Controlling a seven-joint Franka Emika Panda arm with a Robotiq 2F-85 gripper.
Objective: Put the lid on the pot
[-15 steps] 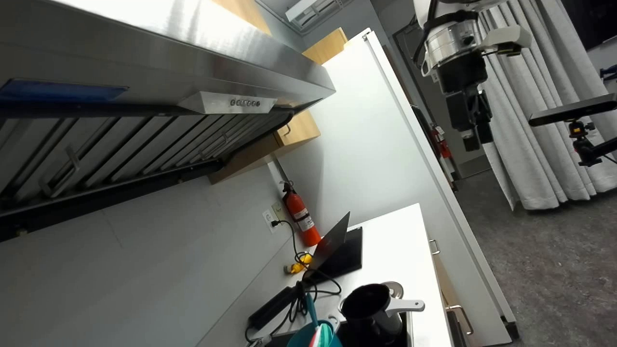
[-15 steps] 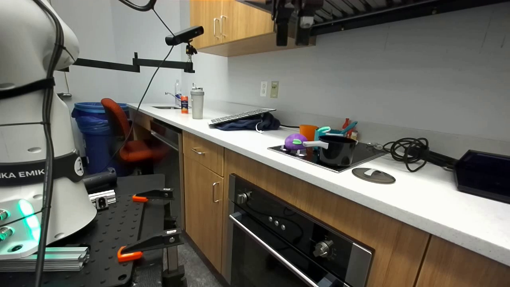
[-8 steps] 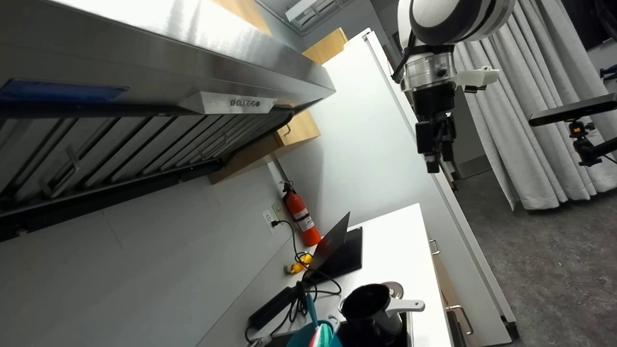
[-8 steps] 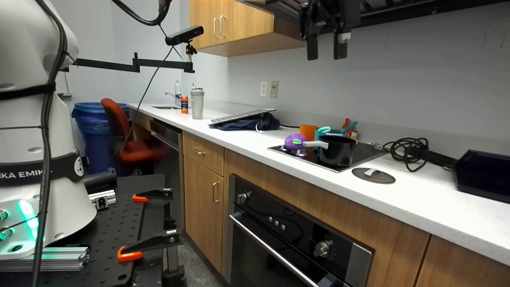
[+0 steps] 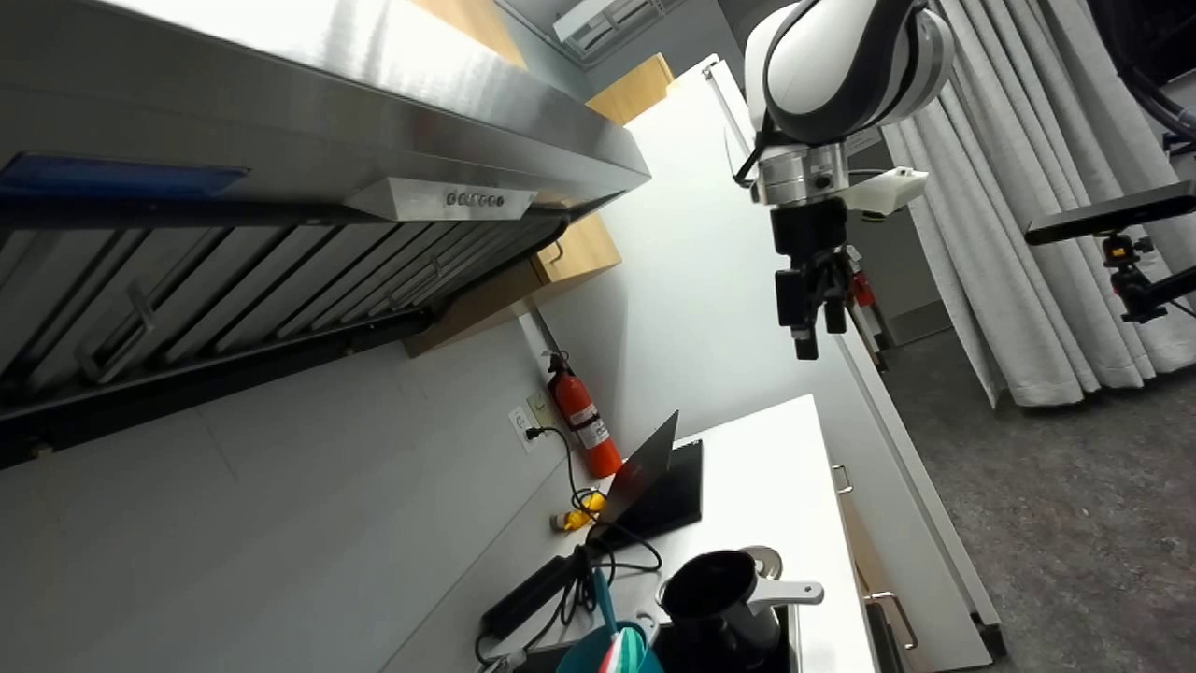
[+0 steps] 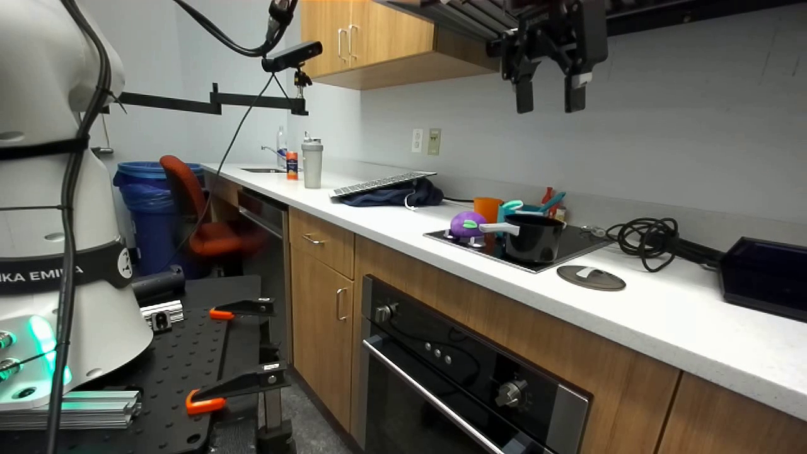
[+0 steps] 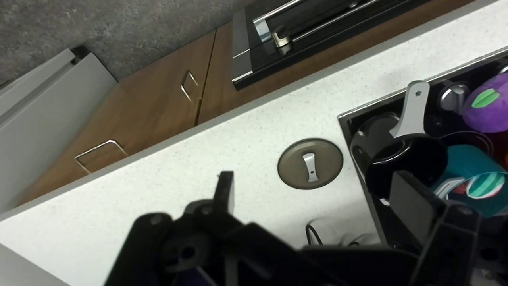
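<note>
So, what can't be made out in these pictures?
Gripper: cut off by the top edge in an exterior view.
Lid: partly hidden behind the pot in an exterior view.
The pot's inside: too dark to read in the wrist view, partly covered by the gripper.
Teal container: cut off by the bottom edge in an exterior view.
Purple thing: cut off by the right edge, wrist view.

White speckled bench point(image 6: 687, 318), lid point(image 7: 310, 163) lying flat on it.
The lid is just beside the black cooktop point(image 6: 581, 241); also on the bench: a coiled cable point(image 6: 644, 241), a dark box point(image 6: 766, 277), a dark cloth point(image 6: 403, 193) and a shaker bottle point(image 6: 312, 165).
</note>
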